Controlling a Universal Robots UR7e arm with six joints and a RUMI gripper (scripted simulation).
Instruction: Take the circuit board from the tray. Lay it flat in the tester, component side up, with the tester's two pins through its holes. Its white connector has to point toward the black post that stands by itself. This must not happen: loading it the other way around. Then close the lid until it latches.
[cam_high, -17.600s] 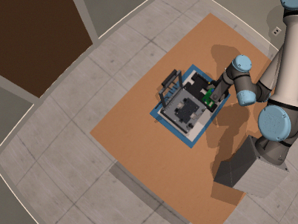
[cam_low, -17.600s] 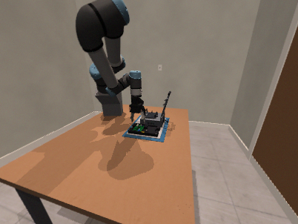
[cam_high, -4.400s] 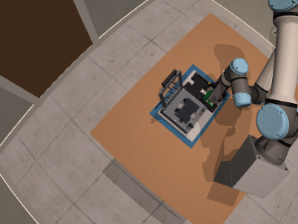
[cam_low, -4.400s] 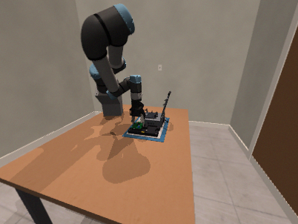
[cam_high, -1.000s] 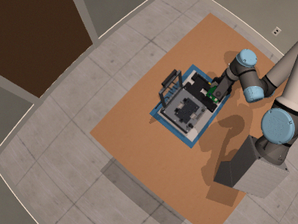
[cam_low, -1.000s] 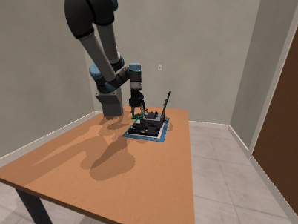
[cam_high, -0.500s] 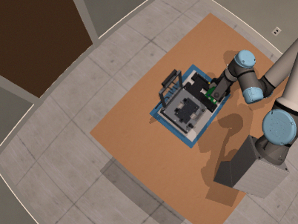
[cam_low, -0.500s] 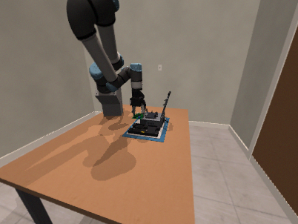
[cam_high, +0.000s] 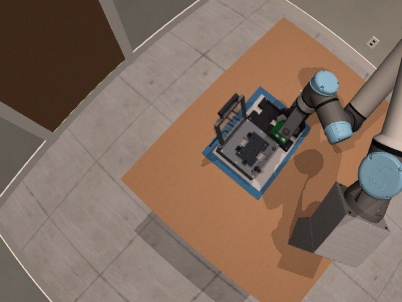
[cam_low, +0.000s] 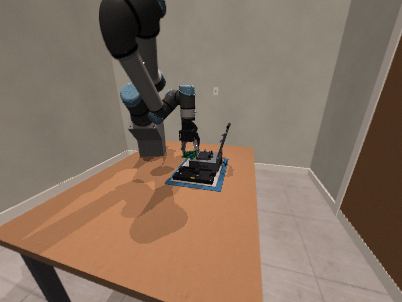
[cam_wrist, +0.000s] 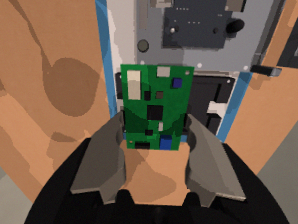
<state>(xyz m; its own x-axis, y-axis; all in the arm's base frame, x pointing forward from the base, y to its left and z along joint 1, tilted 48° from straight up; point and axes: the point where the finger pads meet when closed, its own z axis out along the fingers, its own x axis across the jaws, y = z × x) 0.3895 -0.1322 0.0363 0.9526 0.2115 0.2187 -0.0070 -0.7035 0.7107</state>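
Observation:
The green circuit board (cam_high: 275, 129) (cam_low: 186, 155) (cam_wrist: 170, 107) is between my gripper's fingertips (cam_low: 190, 151) (cam_wrist: 155, 121), gripped by its two long edges, component side up. Its long white connector (cam_wrist: 134, 85) is at its far left corner in the wrist view. The board hangs above the black tray (cam_high: 259, 118) (cam_wrist: 226, 90), and its far end overlaps the tester's near edge in that view. The grey tester (cam_high: 229, 144) (cam_low: 212, 163) (cam_wrist: 150, 55) has a dark board nest (cam_high: 251, 148) (cam_wrist: 192, 37). Its lid (cam_high: 218, 131) (cam_low: 224, 142) stands open. I cannot tell which post stands by itself.
Tester and tray are on a white base with a blue border (cam_high: 210, 153) (cam_low: 219, 188) (cam_wrist: 106, 55), on the brown table (cam_high: 200, 200) (cam_low: 150, 200). The raised lid is on the side away from the robot's base (cam_high: 350, 235) (cam_low: 150, 142). A round knob (cam_wrist: 143, 46) stands near the tester's edge.

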